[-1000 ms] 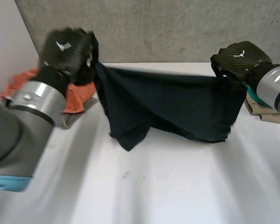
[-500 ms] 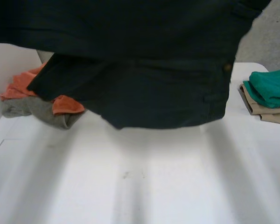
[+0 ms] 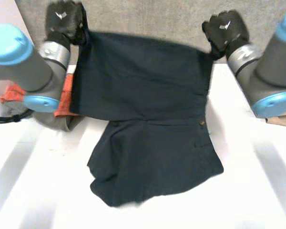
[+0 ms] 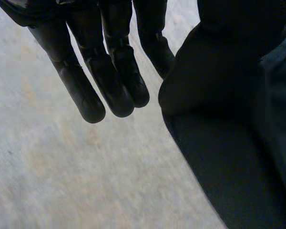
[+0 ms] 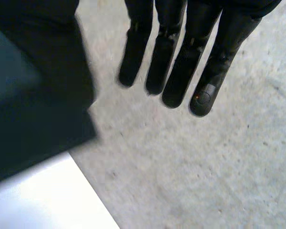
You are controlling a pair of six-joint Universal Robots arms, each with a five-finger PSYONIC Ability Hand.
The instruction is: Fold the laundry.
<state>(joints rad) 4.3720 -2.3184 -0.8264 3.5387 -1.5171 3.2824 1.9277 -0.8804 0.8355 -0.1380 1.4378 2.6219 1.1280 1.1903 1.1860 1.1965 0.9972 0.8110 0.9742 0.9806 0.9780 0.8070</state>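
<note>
You had the dark navy garment [image 3: 148, 119] in the middle of the head view. Its top edge was stretched between both hands, up against the grey wall [image 3: 148, 16] at the top of the frame. Its lower half was spread on the white table [image 3: 248, 191], reaching the lower centre.

Your left hand [image 3: 64, 21] sat at the upper left, on the garment's left top corner, and your right hand [image 3: 225, 31] sat at the upper right, on the other top corner. In the left wrist view the fingers [image 4: 112, 71] were straight and slack, clear of the cloth, which hung at the thumb side. I couldn't tell whether the thumb caught it. In the right wrist view the fingers [image 5: 181, 71] were also straight, with bare wall between them and the cloth by the thumb.

1 small button [image 3: 201, 123] showed right of centre. An orange cloth [image 3: 64, 98] and a grey cloth [image 3: 57, 121] lay at the left edge, beside the left arm
</note>
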